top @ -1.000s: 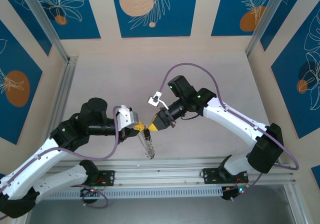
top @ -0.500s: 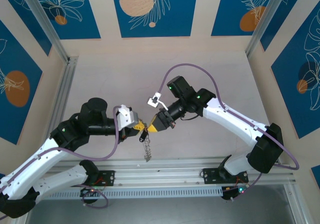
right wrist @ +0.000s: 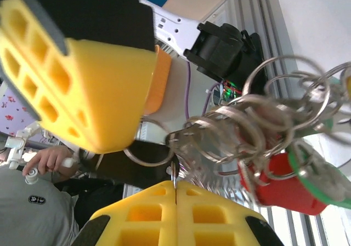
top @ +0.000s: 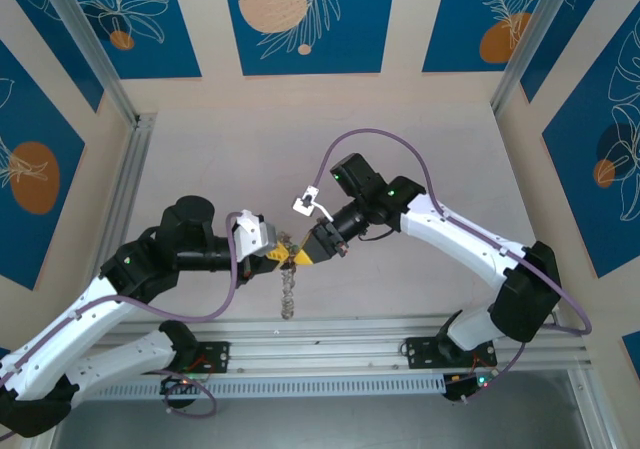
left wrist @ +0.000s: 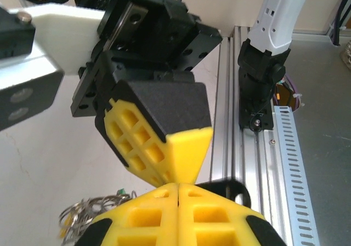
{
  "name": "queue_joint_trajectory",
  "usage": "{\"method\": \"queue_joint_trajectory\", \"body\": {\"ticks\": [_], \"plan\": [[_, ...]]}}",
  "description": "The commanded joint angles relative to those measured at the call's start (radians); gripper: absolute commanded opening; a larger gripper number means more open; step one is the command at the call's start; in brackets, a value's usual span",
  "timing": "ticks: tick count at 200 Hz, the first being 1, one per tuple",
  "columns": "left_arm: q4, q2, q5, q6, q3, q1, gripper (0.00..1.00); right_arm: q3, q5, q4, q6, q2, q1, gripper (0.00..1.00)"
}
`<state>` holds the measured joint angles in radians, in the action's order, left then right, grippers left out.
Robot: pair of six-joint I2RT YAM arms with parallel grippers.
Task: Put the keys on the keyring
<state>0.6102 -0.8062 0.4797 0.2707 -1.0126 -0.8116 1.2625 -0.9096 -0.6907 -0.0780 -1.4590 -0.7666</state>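
Both grippers meet tip to tip above the table, the left gripper (top: 283, 256) facing the right gripper (top: 301, 258). From that spot the keyring (top: 288, 294) hangs down as a bunch of grey metal rings. My right gripper (right wrist: 175, 188) is shut on a thin metal edge of the keyring (right wrist: 258, 120). A red key (right wrist: 285, 194) and a green key (right wrist: 329, 194) dangle in the bunch. My left gripper (left wrist: 178, 187) is shut, and the black key (left wrist: 233, 187) pokes out beside its tips. The black key (right wrist: 131, 169) also sits under the left fingers (right wrist: 93, 92).
An aluminium rail (top: 330, 334) runs along the near table edge, right under the hanging bunch. The right arm's base (left wrist: 258, 87) stands on the rail. Walls with blue panels close in the table on three sides.
The hanging bunch has swung a little to the left and now drops straight down. The right gripper is still against the left gripper. Both stay shut.
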Motion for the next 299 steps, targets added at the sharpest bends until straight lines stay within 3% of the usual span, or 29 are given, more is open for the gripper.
{"method": "queue_joint_trajectory", "body": {"ticks": [1,69,160,214,259,299], "plan": [[-0.061,0.016,0.051,-0.001,-0.026,0.007,0.00,0.039,0.005,-0.038,0.015,-0.014,0.002,0.00],[-0.067,0.027,0.020,0.001,-0.021,0.006,0.00,0.009,0.032,-0.021,0.018,0.035,-0.002,0.00],[-0.078,0.024,-0.066,-0.008,-0.015,0.007,0.00,-0.096,0.024,0.171,-0.065,0.220,-0.001,0.00],[-0.065,0.044,-0.110,-0.089,-0.016,0.004,0.00,-0.260,0.261,0.251,-0.217,0.383,0.029,0.00],[-0.049,0.057,-0.141,-0.174,-0.004,0.003,0.00,-0.363,0.287,0.262,-0.283,0.523,0.036,0.00],[0.002,0.026,-0.218,-0.274,0.000,0.002,0.00,-0.383,0.430,0.220,-0.307,0.508,0.073,0.00]]}}
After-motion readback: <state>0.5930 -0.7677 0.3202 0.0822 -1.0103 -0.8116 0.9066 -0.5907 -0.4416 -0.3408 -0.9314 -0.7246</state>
